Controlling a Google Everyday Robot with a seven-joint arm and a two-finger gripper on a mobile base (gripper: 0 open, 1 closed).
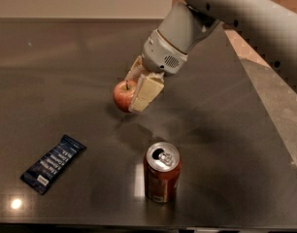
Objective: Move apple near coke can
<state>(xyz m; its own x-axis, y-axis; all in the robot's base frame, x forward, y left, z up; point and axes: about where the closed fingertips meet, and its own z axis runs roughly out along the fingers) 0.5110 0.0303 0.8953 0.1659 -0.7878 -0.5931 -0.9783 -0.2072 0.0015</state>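
The small red apple with a yellowish patch and a short stem is held in my gripper, whose pale fingers are shut on it from the right side. It hangs just above the dark table, near the middle. The coke can, red-orange with a silver top and pull tab, stands upright toward the front, below and right of the apple, about one can height away from it. My grey arm comes in from the upper right.
A flat dark-blue snack wrapper lies at the front left. The table's right edge runs diagonally from the upper middle to the right side, with a speckled floor beyond. A light glare spot shows at the front left corner.
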